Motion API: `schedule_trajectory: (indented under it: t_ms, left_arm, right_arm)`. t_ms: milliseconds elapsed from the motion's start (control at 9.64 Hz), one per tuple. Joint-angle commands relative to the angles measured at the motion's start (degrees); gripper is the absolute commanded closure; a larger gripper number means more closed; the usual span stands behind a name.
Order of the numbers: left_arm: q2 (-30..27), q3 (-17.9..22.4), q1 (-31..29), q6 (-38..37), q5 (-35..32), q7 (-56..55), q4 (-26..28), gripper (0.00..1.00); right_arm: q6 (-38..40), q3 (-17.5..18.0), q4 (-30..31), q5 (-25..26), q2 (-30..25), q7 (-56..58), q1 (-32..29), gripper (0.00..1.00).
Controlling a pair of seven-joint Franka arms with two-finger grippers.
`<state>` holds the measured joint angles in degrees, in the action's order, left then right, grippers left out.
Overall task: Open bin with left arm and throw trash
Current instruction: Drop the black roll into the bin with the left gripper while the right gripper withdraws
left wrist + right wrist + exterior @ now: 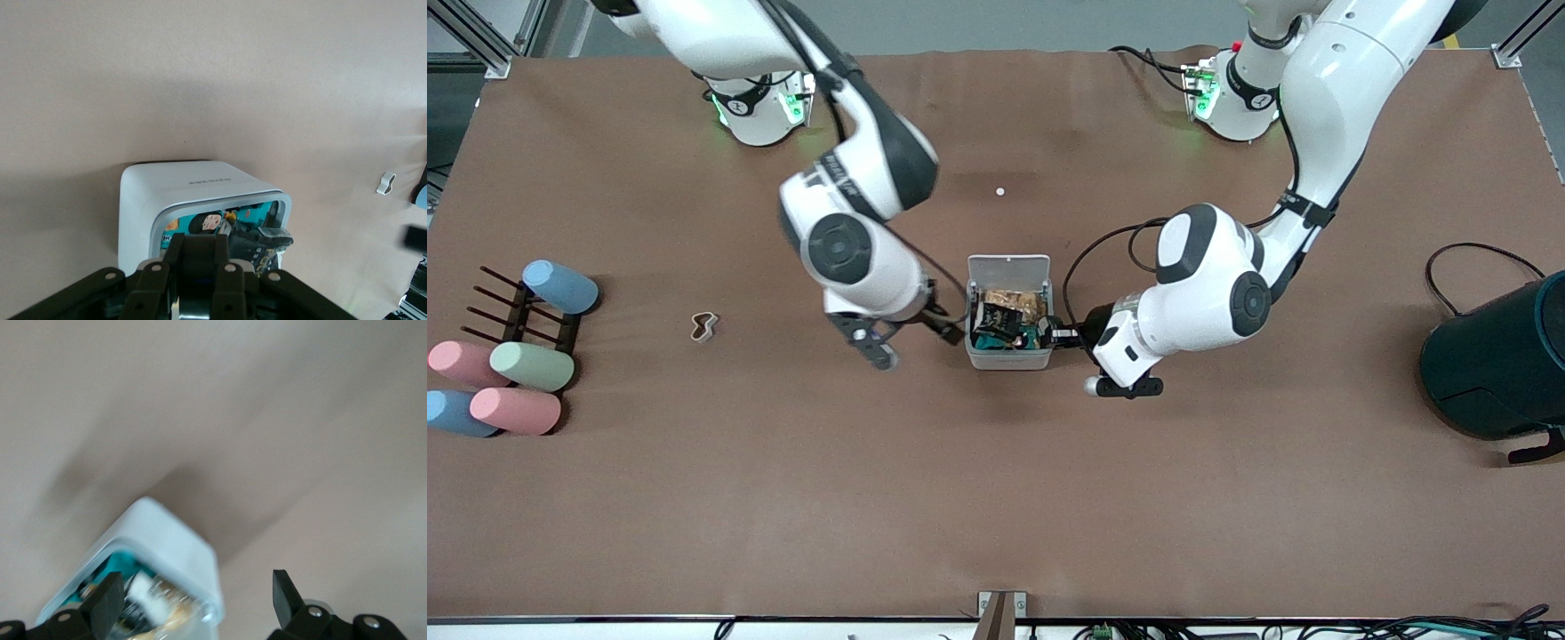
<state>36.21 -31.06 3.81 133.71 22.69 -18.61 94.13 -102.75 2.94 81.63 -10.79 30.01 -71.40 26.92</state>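
Note:
The white bin [1009, 357] stands mid-table with its lid [1009, 268] hinged up. It holds several wrappers, among them a crumpled black shiny one [1003, 318], which also shows in the left wrist view [270, 241]. My left gripper [1060, 336] is shut, with its tips against the bin's rim [155, 230] on the side toward the left arm. My right gripper [947, 322] is open and empty, high beside the bin on the side toward the right arm, and a bin corner [193, 567] shows below it in the right wrist view. The whitish loop band [705, 326] lies on the table toward the right arm's end. The tiny black chunk is out of view.
Several pastel cylinders [532, 366] lie by a black rack [520, 313] at the right arm's end. A large dark teal container [1498, 364] with a cable stands at the left arm's end. A tiny white bead [1000, 191] lies farther from the camera than the bin.

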Motion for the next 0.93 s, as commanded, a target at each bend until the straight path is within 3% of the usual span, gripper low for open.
schedule_trajectory:
  t_ms: [0,104,207,311,415,726,830]
  left_arm:
    - [0.53,0.12,1.55,4.53,0.69,-0.81,2.01,1.00]
    - [0.53,0.12,1.47,4.63,0.34,-0.72,2.28,0.98]
    - [0.62,0.12,1.20,4.46,0.34,-0.72,2.29,0.78]
    - [0.44,0.12,0.77,4.20,0.25,-0.63,2.29,0.25]
    - [0.10,0.12,0.59,4.11,0.17,-0.63,2.37,0.00]
    - [-1.39,0.30,0.15,3.15,0.08,-0.63,2.37,0.00]
    - [-2.88,0.47,-1.16,0.44,-0.01,-0.55,2.20,0.00]
  right_arm:
    - [4.13,0.84,6.75,0.93,-5.28,12.88,-9.65,0.02]
    - [4.05,0.84,10.53,3.99,-7.57,22.35,-14.57,0.02]
    - [3.87,0.84,13.53,5.33,-9.16,32.54,-19.14,0.02]
    - [2.92,0.84,15.65,7.95,-9.35,40.99,-23.27,0.02]
    - [-0.14,0.84,18.37,9.89,-9.35,47.69,-26.36,0.01]
    - [-20.75,0.84,37.31,12.98,-13.20,64.48,-32.70,0.02]
    - [-25.09,0.75,40.94,13.16,-13.65,70.11,-33.85,0.02]
